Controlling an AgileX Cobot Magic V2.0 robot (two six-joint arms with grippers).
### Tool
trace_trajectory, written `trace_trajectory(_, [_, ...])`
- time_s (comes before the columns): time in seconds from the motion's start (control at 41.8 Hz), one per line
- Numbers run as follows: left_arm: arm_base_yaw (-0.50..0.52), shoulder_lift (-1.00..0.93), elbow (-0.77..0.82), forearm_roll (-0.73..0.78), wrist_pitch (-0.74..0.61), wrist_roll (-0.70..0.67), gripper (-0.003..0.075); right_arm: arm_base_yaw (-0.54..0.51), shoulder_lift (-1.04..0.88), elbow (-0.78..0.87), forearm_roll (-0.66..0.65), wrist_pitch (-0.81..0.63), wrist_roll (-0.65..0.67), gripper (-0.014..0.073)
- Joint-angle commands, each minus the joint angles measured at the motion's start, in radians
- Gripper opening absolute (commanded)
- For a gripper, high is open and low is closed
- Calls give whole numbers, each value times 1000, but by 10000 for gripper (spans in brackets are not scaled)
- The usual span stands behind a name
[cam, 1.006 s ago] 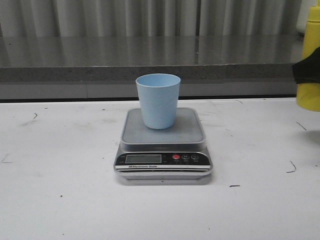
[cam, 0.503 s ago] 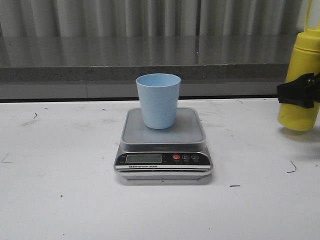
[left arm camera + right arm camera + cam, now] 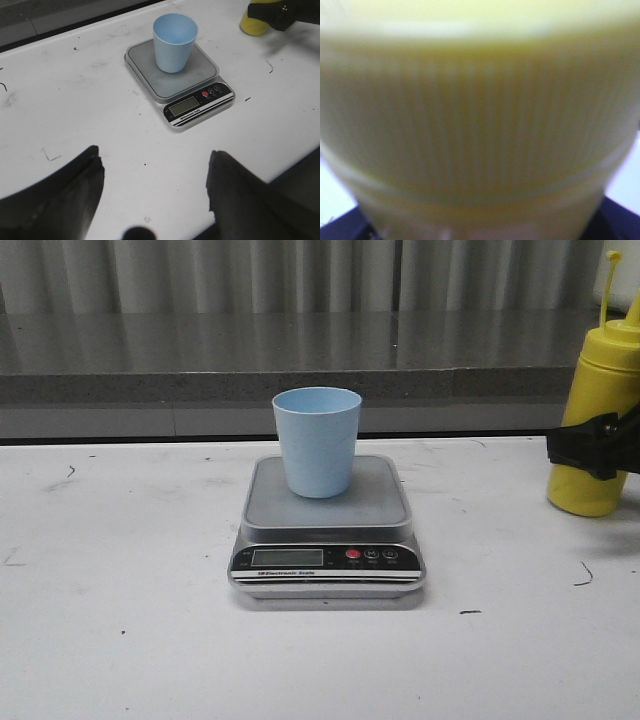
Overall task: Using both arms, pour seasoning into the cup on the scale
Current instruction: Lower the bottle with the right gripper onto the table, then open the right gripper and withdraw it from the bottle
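Front view: the scale sits at the centre of the frame on the white table, its black panel with display and red button facing the camera. The cup stands upright on the scale's platform, toward the rear of the platform, mouth up. At the right edge of the frame, the seasoning is held roughly upright, leaning slightly, its thin nozzle pointing up at the upper right corner. The right gripper is clamped around the bottle's lower body, well apart from the cup. Whether the bottle's base touches the table cannot be determined.

Left wrist view: the left gripper shows two dark fingers spread wide at the bottom of the frame, holding nothing; the scale and cup lie beyond them, near the top centre.

Right wrist view: the yellow ribbed cap fills the frame, blurred by proximity.
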Motion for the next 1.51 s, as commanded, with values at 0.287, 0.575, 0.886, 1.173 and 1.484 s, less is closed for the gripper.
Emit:
trace_trajectory(0.287, [-6,0,-25,-9,-67,2,438,-1,-51,-25,30,-67,-12,587])
trace_trajectory(0.575, [-6,0,-25,-9,-67,2,438,-1,-54,-25,30,-58,-11,597])
trace_trajectory(0.886, [-6,0,-25,-9,-67,2,438,-1,-112,41,45,-9,-11,597])
trace_trajectory(1.173, [-6,0,-25,-9,-67,2,438,-1,-273,150,94,150,104,597])
trace_trajectory(1.484, [-6,0,-25,-9,-67,2,438,123,-611,164,-69,765,379,596])
